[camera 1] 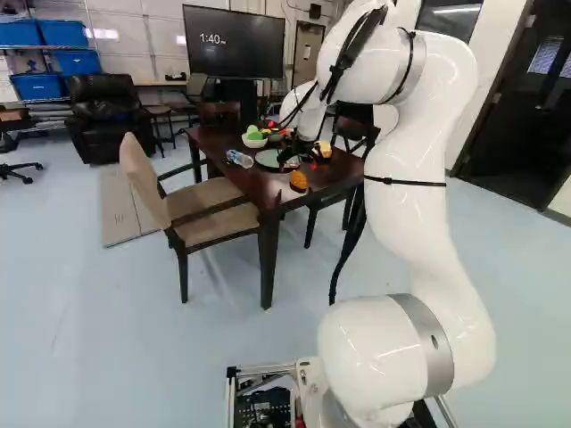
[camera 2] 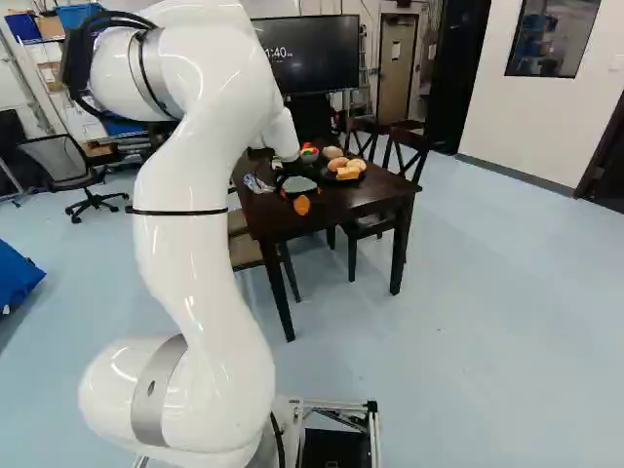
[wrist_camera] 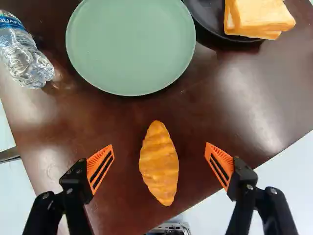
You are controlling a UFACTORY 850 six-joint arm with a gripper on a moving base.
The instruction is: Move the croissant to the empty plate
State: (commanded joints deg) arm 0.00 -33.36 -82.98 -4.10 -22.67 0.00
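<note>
One croissant is lying on the dark worktop, near the green plate but apart from it, one tip pointing roughly plateward. Around it the pincer is standing wide, its orange pads flanking the croissant and touching neither side. The green plate is sitting ahead of the croissant and is carrying nothing. Beside that plate, a clear bottle is lying on its side; across from the bottle, a black dish is holding stacked bread slices. Farther out, a pale bowl is holding green items beyond the bottle in the left base view, and a tan armchair is standing beside the worktop.
</note>
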